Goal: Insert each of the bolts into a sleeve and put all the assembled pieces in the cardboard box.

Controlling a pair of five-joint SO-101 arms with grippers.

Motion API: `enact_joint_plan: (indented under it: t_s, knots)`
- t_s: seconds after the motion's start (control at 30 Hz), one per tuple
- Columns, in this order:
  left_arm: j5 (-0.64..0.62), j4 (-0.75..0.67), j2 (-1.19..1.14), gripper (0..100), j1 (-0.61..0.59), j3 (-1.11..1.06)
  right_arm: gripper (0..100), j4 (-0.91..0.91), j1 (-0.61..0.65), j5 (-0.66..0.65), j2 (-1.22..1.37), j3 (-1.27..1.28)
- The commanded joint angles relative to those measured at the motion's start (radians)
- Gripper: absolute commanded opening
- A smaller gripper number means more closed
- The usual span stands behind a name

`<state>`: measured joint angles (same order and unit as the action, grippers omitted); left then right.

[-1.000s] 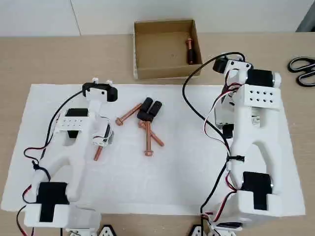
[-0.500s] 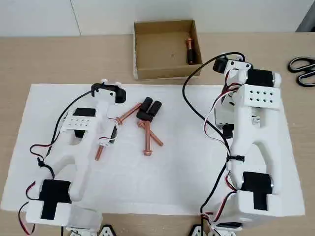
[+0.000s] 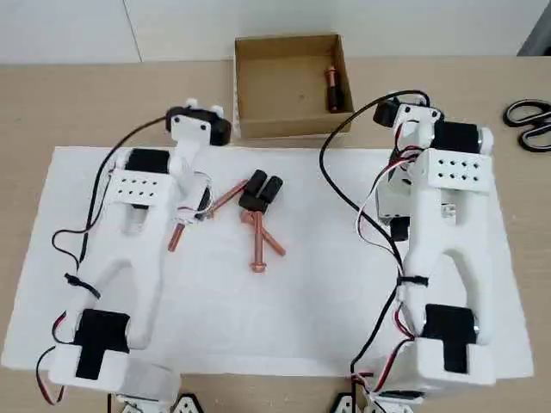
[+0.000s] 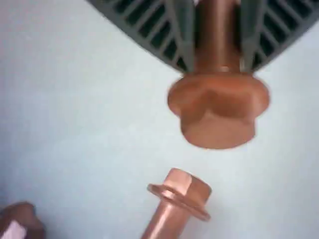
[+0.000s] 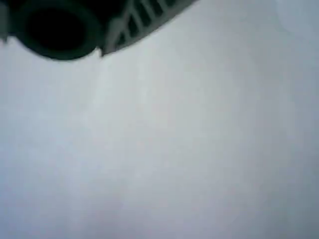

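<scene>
My left gripper (image 3: 187,213) is shut on a copper bolt (image 3: 176,235), held above the white mat left of the loose parts. In the left wrist view the fingers (image 4: 182,30) clamp the held bolt's shank (image 4: 218,30), its hex head pointing away from them. Another bolt (image 4: 177,204) lies just beyond it on the mat. Three black sleeves (image 3: 263,191) lie mid-mat among three loose bolts (image 3: 258,239). My right gripper (image 3: 398,225) hangs low over the mat at the right, shut on a black sleeve (image 5: 54,29). The cardboard box (image 3: 250,86) holds one assembled piece (image 3: 332,89).
A white mat (image 3: 301,318) covers the table between the arms, with bare room toward the front. Scissors (image 3: 529,114) lie on the wooden table at the far right. The right arm's black cable (image 3: 331,138) loops near the box's front corner.
My left arm has moved away from the table's front edge and slightly right, carrying the bolt closer to the loose bolts and sleeves. The right arm has stayed still.
</scene>
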<state>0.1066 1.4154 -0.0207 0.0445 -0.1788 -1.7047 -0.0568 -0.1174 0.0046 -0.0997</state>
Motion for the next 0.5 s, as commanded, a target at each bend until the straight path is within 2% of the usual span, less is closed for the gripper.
enact_joint_plan:
  t_s: [0.0,0.17,0.3,0.47]
  knots:
    - [0.008,0.072,0.015,1,0.005,0.13,0.7,0.005,0.008,0.008,-0.142,-0.008]
    - [0.008,0.137,0.006,1,0.006,0.213,0.7,0.031,0.007,0.006,-0.278,-0.003]
    - [0.008,0.063,-0.055,1,0.003,0.163,0.7,0.022,0.007,0.005,-0.294,0.0]
    - [0.003,-0.034,-0.19,1,-0.074,0.148,0.7,0.03,0.007,0.005,-0.302,0.057]
